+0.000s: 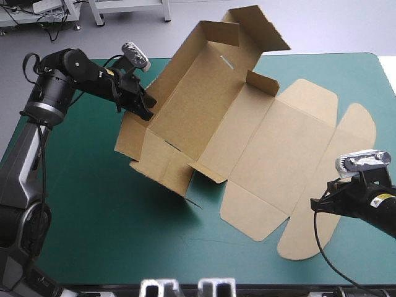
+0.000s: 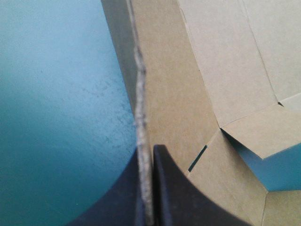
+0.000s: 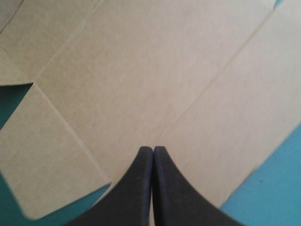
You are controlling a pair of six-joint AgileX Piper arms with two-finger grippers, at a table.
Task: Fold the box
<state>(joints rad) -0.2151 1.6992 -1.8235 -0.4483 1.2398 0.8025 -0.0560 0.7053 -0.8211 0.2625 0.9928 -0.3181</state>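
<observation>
On the teal-green table (image 1: 86,210): one brown box (image 1: 204,117).

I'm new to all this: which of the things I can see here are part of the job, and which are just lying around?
Part of the job:
- brown box, walls partly raised
- left gripper, shut on a wall's edge
- right gripper, shut over the flat lid panel

Just there:
- teal-green cover, merely the surface underneath
</observation>
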